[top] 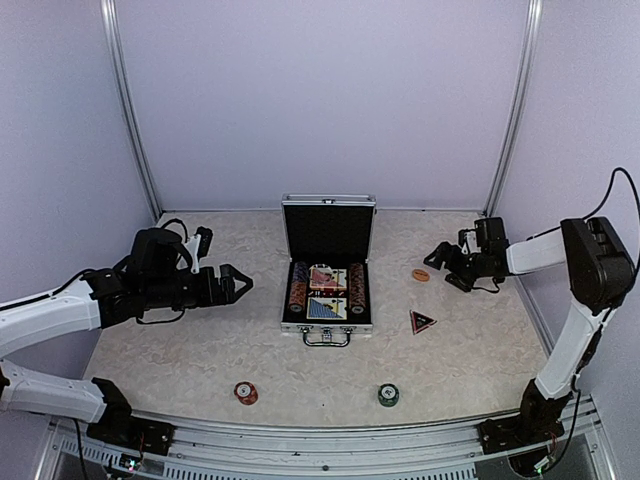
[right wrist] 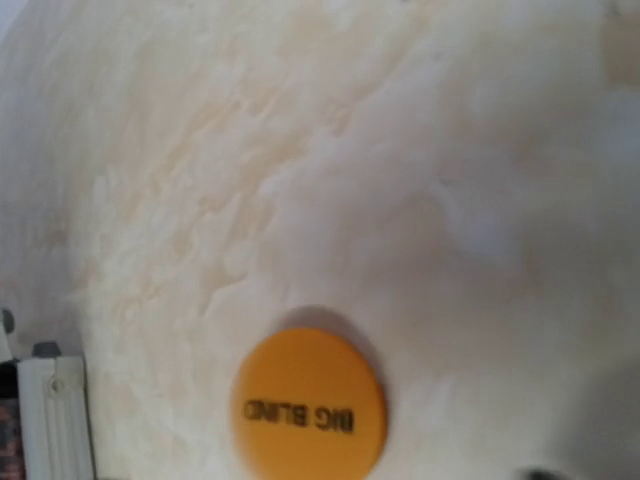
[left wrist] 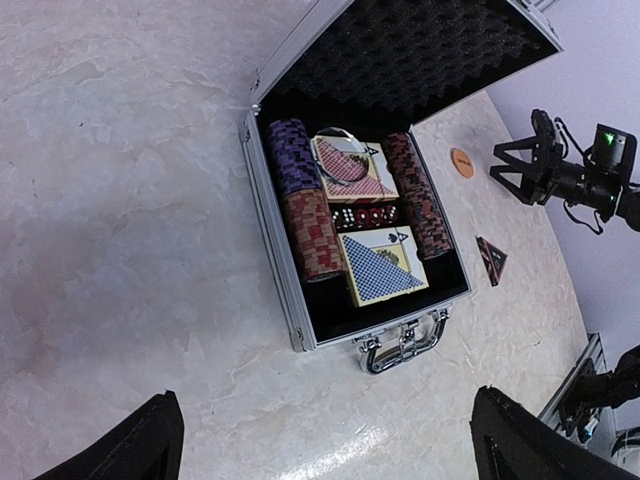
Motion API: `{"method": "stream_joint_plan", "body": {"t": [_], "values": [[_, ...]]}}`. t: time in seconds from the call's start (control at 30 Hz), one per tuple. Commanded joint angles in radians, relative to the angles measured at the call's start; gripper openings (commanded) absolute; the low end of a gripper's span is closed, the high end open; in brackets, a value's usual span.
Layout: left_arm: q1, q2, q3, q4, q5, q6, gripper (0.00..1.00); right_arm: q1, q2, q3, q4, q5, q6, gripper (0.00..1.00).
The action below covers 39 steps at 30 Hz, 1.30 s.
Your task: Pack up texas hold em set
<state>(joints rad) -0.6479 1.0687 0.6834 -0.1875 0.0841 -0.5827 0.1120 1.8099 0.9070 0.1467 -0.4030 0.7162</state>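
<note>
1. Case (top: 327, 290) sits open on the worktop (top: 200, 360)
2. Orange disc (top: 421, 274) lies flat right of the case, just beside the right claw (top: 440, 266), spread and empty
3. Left claw (top: 240, 283), left of the case, spread too

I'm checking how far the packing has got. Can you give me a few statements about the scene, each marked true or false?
1. The case is open, with its lid upright. True.
2. The orange disc lies inside the case. False: it lies on the table, to the right of the case.
3. A red deck and a blue deck are in the case. True.
4. The left gripper holds the triangle marker. False: that gripper is open and empty, and the marker lies on the table.
5. A red chip stack and a green chip stack stand on the table, outside the case. True.
</note>
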Motion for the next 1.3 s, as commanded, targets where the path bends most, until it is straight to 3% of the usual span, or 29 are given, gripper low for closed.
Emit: {"method": "stream_joint_plan", "body": {"t": [0.0,0.3,0.57,0.7,1.03,1.27], "values": [[-0.009,-0.019,0.019,-0.002,-0.018,-0.002,0.99,0.054,-0.134,0.039,-0.146,0.099,-0.118,0.99],[-0.014,-0.006,0.016,-0.007,-0.023,0.004,0.99,0.293,-0.309,0.01,-0.503,0.306,-0.324,0.98],[-0.029,0.037,0.015,0.028,-0.011,0.002,0.99,0.388,-0.29,0.009,-0.689,0.382,-0.496,1.0],[-0.041,0.056,0.019,0.041,-0.009,-0.004,0.99,0.387,-0.253,0.028,-0.724,0.428,-0.547,1.0],[-0.056,0.07,0.032,0.045,-0.007,0.01,0.99,0.386,-0.192,-0.016,-0.617,0.276,-0.573,1.0],[-0.063,0.079,0.039,0.047,-0.002,0.014,0.99,0.386,-0.142,-0.005,-0.646,0.306,-0.602,1.0]]}}
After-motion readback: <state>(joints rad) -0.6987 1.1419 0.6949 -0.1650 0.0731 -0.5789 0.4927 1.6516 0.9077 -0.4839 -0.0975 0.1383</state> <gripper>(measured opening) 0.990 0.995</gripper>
